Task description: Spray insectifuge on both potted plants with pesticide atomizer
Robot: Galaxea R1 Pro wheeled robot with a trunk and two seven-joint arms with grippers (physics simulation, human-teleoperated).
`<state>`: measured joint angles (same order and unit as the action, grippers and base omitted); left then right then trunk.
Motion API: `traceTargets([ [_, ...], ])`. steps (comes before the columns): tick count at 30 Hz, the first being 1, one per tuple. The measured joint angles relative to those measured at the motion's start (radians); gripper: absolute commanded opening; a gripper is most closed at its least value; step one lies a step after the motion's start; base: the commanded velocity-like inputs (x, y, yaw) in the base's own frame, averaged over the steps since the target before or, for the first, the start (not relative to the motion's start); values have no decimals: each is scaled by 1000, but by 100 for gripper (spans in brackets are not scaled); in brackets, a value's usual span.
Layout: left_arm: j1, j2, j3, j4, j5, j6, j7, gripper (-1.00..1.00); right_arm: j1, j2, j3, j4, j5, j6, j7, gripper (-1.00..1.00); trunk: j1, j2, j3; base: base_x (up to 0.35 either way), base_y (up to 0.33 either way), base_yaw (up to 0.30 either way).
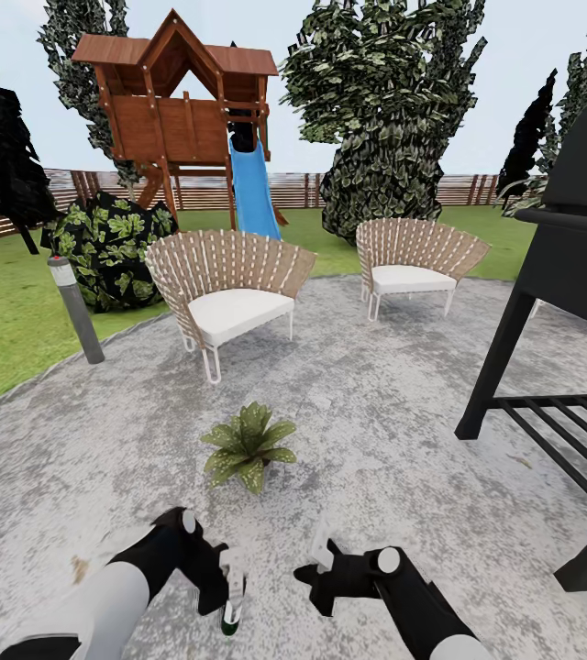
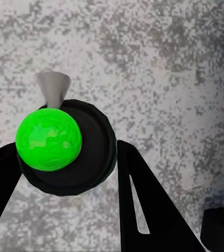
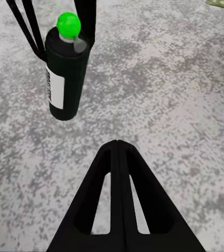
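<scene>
Head view: pesticide atomizer [image 1: 231, 600] held in left gripper [image 1: 225, 573], above paved patio [image 1: 404, 431]; potted plant [image 1: 248, 446] just ahead, pale specks seen on its leaves.
Left wrist view: fingers [image 2: 143, 205] closed around bottle.
Right wrist view: right gripper [image 3: 119, 149] fingers pressed together, empty.

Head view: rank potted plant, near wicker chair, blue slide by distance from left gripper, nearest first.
From the left gripper, which holds the atomizer:
1. Potted plant, just ahead on the paving.
2. Near wicker chair, beyond the plant, slightly left.
3. Blue slide, on the lawn by the wooden playhouse, behind the chair.
</scene>
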<state>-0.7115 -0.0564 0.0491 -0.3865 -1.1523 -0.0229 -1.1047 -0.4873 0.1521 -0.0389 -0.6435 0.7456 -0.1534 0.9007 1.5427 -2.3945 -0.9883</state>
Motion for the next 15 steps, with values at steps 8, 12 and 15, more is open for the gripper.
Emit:
traceTargets([
  [8,2,-12,-4,1,-2,0,0,-100,-1,21,0,-1,0,0,0,-100,0,0,0,0,0,0],
  [12,3,-14,-17,1,-2,1,-1,-100,-2,21,0,-2,0,0,0,-100,0,0,0,0,0,0],
  [15,2,-23,-54,1,-2,4,0,-100,-3,22,12,-1,0,0,0,-100,0,0,0,0,0,0],
])
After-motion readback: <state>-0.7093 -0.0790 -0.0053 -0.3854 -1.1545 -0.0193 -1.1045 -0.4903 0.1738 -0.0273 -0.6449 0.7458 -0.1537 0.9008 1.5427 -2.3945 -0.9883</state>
